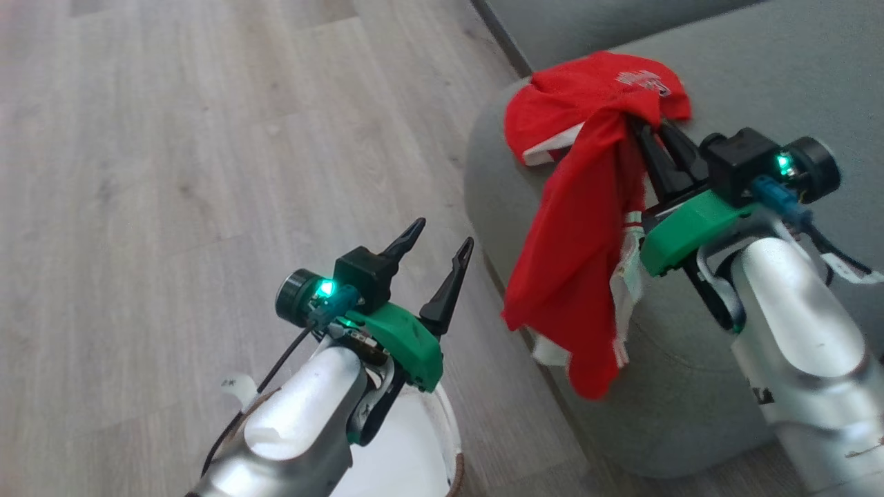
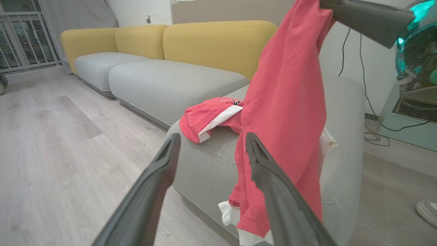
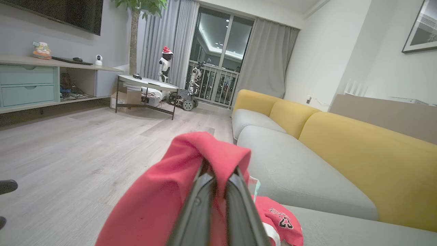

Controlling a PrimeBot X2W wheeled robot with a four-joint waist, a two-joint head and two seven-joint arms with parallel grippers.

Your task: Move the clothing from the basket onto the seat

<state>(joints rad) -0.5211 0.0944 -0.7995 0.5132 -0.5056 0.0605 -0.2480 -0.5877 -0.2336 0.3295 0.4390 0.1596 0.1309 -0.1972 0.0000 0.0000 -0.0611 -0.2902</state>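
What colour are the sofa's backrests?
Mustard yellow backrests, clearest in the right wrist view.

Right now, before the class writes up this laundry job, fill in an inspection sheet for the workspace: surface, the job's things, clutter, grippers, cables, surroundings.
Surface: grey seat, rounded front corner, fabric cover.
Job's things: lying red garment rests on the seat; hanging red garment dangles in front of the seat's corner; white basket with a brown rim sits below the left forearm.
Clutter: cardboard box under the round table.
Grippers: left gripper open, holding nothing; right gripper shut on the hanging red garment.
Cables: black cable along the left arm; wall cables running down to the floor.
Surroundings: pale wood floor, yellow sofa backrests, curtained window.
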